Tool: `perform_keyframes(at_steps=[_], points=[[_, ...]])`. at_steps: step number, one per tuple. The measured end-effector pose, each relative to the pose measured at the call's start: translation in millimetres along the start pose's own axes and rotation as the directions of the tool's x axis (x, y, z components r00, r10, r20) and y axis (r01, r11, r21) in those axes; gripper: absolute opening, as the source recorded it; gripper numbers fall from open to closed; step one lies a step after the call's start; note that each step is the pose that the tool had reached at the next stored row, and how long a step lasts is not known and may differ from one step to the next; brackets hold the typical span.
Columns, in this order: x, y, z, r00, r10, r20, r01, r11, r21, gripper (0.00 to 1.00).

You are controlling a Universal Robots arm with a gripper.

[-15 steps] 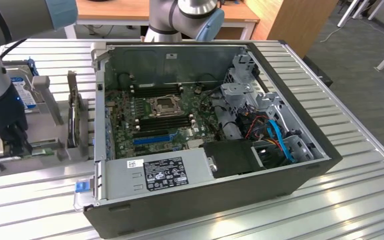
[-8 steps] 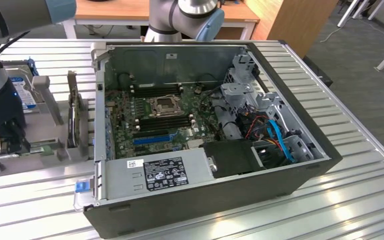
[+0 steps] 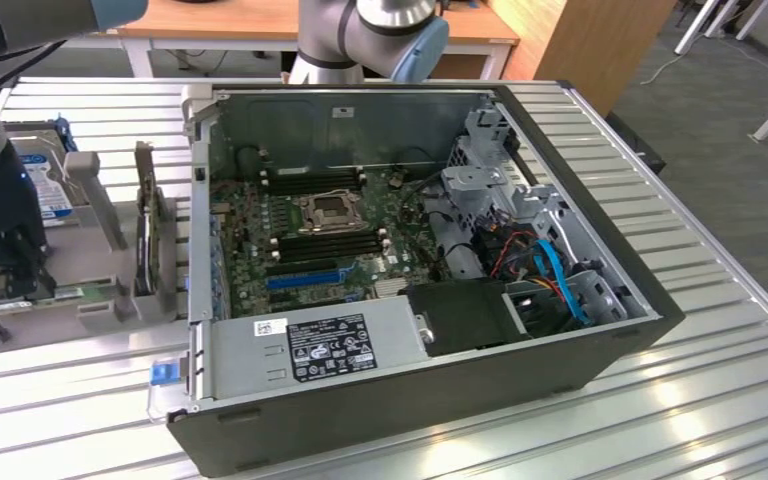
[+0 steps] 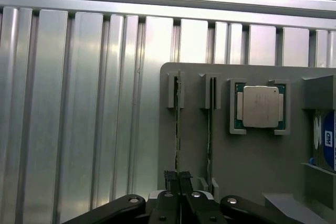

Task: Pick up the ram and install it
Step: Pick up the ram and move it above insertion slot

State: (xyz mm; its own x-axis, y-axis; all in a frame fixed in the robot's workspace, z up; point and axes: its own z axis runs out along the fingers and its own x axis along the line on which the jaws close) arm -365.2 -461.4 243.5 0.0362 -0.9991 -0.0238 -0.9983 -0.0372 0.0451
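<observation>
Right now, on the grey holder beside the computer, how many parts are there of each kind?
Ram sticks: 2 (the ram held in the gripper, and the other stick)
Processor: 1
Hard drive: 1
Expansion card: 1
Total: 5
</observation>
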Motion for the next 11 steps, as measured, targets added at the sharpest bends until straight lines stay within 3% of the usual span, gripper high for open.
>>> perform_keyframes(at_steps=[11], points=[[-0.4,0.8,-18.4,1.0000,0.001,0.0000,-0.001,1.0000,0.0000,0.12]])
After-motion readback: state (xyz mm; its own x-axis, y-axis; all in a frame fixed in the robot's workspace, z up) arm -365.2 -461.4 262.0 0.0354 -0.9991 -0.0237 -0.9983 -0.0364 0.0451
